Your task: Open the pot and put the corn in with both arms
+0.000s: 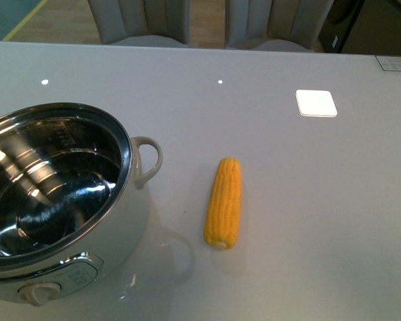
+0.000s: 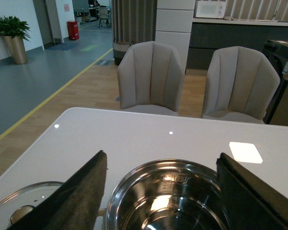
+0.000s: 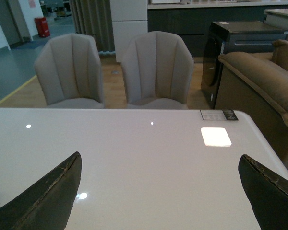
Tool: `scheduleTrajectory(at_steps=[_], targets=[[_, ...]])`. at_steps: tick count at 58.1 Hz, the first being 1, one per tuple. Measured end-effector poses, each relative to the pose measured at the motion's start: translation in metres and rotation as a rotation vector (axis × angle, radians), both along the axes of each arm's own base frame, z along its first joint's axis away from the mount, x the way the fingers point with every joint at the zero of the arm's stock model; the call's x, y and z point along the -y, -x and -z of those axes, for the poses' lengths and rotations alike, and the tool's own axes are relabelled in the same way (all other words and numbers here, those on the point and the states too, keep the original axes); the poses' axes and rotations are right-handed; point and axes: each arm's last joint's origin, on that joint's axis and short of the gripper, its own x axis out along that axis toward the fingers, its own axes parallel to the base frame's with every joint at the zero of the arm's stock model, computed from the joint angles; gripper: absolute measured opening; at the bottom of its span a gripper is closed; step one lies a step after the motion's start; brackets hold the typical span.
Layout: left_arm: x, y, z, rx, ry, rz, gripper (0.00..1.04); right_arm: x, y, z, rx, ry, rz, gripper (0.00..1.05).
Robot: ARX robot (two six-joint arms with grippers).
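The pot (image 1: 87, 221) stands uncovered at the table's near left, its shiny steel bowl empty, white loop handle (image 1: 149, 159) pointing right and beige knob at the front. A yellow corn (image 1: 224, 202) lies on the table to its right, a hand's width from the handle. Neither arm shows in the front view. In the left wrist view my left gripper (image 2: 162, 165) is open, its black fingers (image 2: 77, 196) spread above the pot's steel rim (image 2: 168, 165). My right gripper (image 3: 161, 165) is open over bare table, with nothing between its fingers (image 3: 53, 196); the corn is out of that view.
A glass lid (image 2: 24, 206) with a knob lies on the table beside the pot in the left wrist view. The white table (image 1: 287, 174) carries a bright square reflection (image 1: 316, 103). Two grey chairs (image 2: 151, 79) stand at the far edge. A sofa (image 3: 264, 81) sits off the right side.
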Motion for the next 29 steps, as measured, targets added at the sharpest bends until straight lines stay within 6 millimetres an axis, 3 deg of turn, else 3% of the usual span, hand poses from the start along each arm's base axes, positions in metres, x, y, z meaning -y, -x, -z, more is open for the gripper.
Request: scheduleTrajectory(at_steps=[3,7,10,22,29], targets=[[0.0,0.0,0.0,0.0,0.0,0.0,0.84,-0.001,-0.003,0.001,-0.271,-0.074,0.078,0.96],[0.0,0.0,0.0,0.0,0.0,0.001,0.95,-0.003,-0.008,0.007,-0.448,-0.127,0.113,0.96],[0.0,0.0,0.0,0.0,-0.001,0.0,1.0,-0.004,-0.013,0.011,-0.497,-0.14,0.121,0.96],[0.0,0.0,0.0,0.0,-0.002,0.0,0.98,-0.019,-0.047,0.017,-0.54,-0.151,0.097,0.96],[0.0,0.0,0.0,0.001,-0.002,0.0,0.98,-0.035,-0.07,0.032,-0.606,-0.137,0.065,0.96]])
